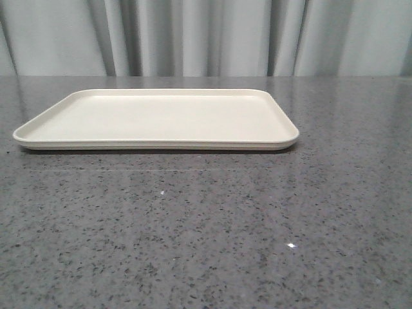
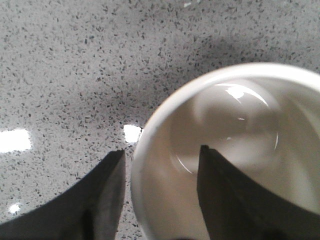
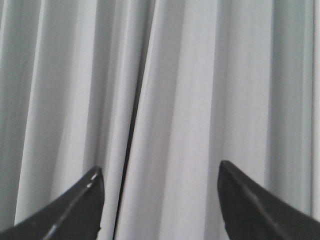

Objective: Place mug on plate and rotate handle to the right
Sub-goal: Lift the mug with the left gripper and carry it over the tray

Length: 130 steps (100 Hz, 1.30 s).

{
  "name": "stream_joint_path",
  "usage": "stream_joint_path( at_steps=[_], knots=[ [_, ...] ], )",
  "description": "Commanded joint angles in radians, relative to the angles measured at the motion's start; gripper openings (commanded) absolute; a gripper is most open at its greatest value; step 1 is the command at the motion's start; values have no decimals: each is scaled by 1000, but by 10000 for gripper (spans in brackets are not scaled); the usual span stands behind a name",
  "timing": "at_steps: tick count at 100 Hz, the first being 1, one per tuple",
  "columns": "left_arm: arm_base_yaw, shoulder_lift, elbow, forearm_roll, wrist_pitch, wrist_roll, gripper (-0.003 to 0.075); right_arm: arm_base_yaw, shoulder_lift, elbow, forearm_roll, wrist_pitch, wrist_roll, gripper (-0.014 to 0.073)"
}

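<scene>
your left gripper (image 2: 160, 165) straddles the rim of the mug (image 2: 165, 200): one dark finger (image 2: 107, 200) sits outside the wall, the other finger (image 2: 225, 195) reaches down inside the cup. the white wall stands in the gap between them. whether the pads press on it cannot be told from this view, so treat the grip as unconfirmed.

seen from above, the mug is a round, open vessel with a thick, smooth white rim and a glossy interior that carries bright highlights on its floor. neither its handle nor its outer side can be seen in the left wrist view. it stands upright on the table (image 2: 65, 75), a polished grey stone-like surface speckled with dark flecks and showing light reflections just beside the mug.

your right gripper (image 3: 160, 200) points at a pleated pale grey curtain (image 3: 200, 75). its two dark, tapered fingers stand well apart with nothing between them.

in the front view, the plate (image 1: 154, 143) lies flat on the same speckled table toward the far side, in front of the curtain. it is a wide, cream-white rectangle with rounded corners and a low raised rim, matte in finish, with a bare surface. neither the mug nor either arm appears in the front view, so the mug's position relative to the plate cannot be stated.
</scene>
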Motion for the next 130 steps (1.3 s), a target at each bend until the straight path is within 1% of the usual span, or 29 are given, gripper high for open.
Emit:
stream_joint_path(
  at_steps=[1,9,13,16,28,31,65,80,101,119,130],
  knots=[
    [-6,-17,-22,-2,-31,1,333,-3,14,-21,-13,-5,-6,491],
    [-6,-17,-22,2,-41,1,321,-3,14,-21,-13,-5,-6,491],
    [-6,-17,-22,4,-47,1,280,-3,14,-21,-13,-6,-6,491],
    [-6,-17,-22,4,-52,1,242,-3,14,-21,-13,-9,-6,491],
    [-6,-17,-22,22,-74,1,21,-3,14,-21,-13,-13,-6,491],
    [-6,-17,-22,28,-83,1,-23,-3,14,-21,-13,-13,-6,491],
    [-6,-17,-26,29,-110,1,-20,-3,14,-21,-13,-19,-6,491],
    [-6,-19,-77,-38,-108,37,-20,-3,14,-21,-13,-20,-6,491],
    [-6,-19,-261,-139,-69,86,-20,-3,14,-21,-13,-23,-6,491],
    [-6,-3,-486,-189,-12,113,-20,-3,12,-21,-13,-22,-6,491],
    [-11,44,-636,-275,37,134,-20,-3,12,-21,-13,-22,-6,491]
  ],
)
